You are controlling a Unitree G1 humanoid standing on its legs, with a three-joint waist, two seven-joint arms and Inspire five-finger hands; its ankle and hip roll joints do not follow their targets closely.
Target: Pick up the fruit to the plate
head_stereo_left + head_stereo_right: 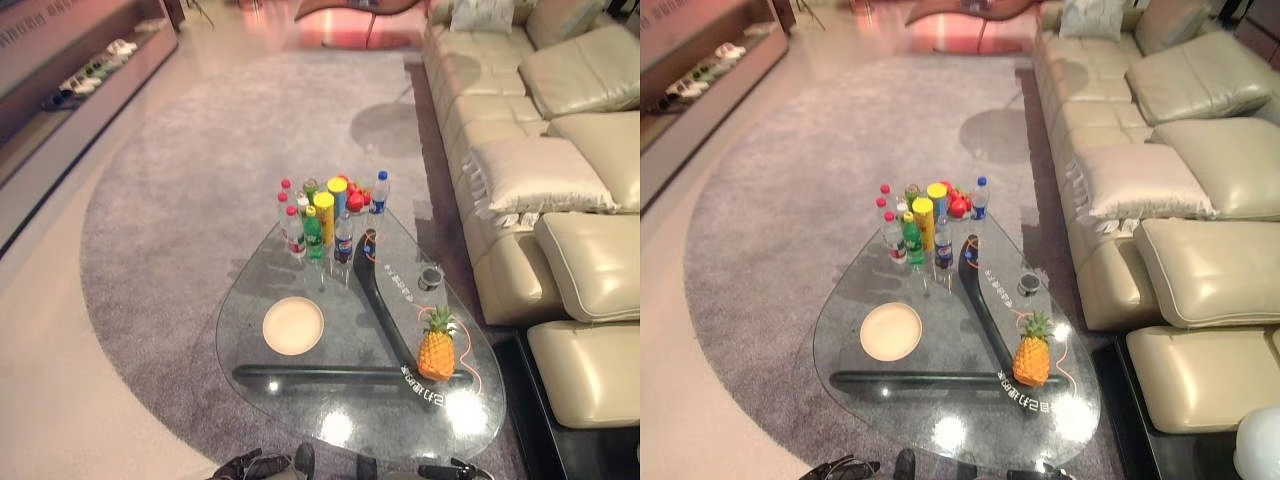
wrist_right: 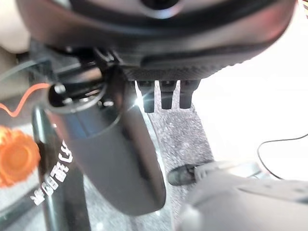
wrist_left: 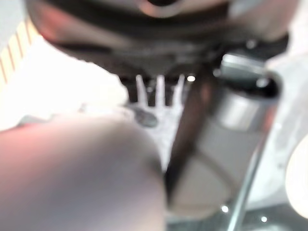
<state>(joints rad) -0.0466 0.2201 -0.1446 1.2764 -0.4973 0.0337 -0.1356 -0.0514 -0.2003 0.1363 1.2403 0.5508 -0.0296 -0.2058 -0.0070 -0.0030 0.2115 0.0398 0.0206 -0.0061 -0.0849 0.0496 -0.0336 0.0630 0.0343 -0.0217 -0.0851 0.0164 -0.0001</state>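
Note:
A pineapple (image 1: 436, 350) stands upright on the near right part of the glass table (image 1: 330, 425); it shows again as an orange blur (image 2: 17, 159) beside my right hand. A round cream plate (image 1: 293, 325) lies bare on the near left part, and its rim (image 3: 298, 178) appears past my left hand. Small red fruits (image 1: 354, 195) sit at the table's far end behind the bottles. My left hand (image 3: 159, 53) and right hand (image 2: 159, 43) hang low at the table's near edge. Both are relaxed and hold nothing.
Several bottles and a yellow can (image 1: 315, 225) cluster at the far end of the table. A small dark cup (image 1: 430, 277) stands near its right edge. A beige sofa (image 1: 560, 200) runs along the right. Grey rug (image 1: 180, 200) lies to the left.

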